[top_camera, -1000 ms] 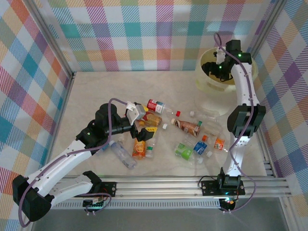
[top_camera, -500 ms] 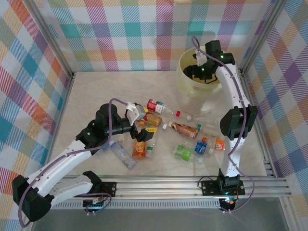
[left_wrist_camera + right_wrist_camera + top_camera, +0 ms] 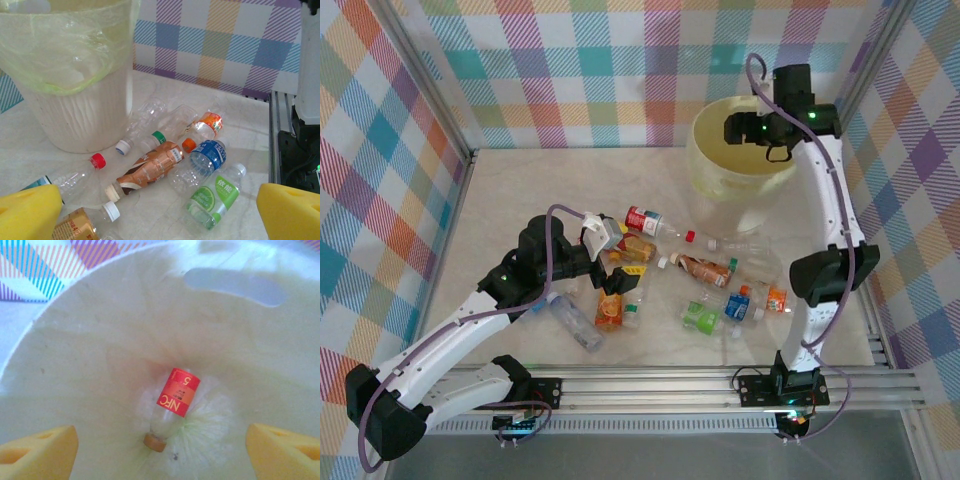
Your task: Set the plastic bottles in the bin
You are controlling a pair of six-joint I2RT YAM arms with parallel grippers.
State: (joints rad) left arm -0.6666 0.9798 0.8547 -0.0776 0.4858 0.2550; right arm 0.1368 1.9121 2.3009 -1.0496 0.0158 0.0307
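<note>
right fingers (image 3: 40, 445) open, empty, over bin (image 3: 720, 175) far right; red bottle (image 3: 178, 392) lies inside. left fingers (image 3: 30, 212) open above bottle pile (image 3: 710, 268) mid surface (image 3: 520, 190). my worry: crowded pile, i pinch two, one slips.

The large round pale yellow plastic bin (image 3: 100, 340) opens toward the camera, with its slot-shaped handle cut-out (image 3: 232, 286) at one o'clock and a checked wall (image 3: 60, 265) at eleven. On its floor near the centre lies a small clear plastic bottle (image 3: 177, 392) with a red label, its orange cap (image 3: 154, 442) pointing to six o'clock. The right pincer (image 3: 161, 452) stands spread wide, its yellow foam fingertips (image 3: 37, 450) at seven and five o'clock, apart from the bottle.
</note>
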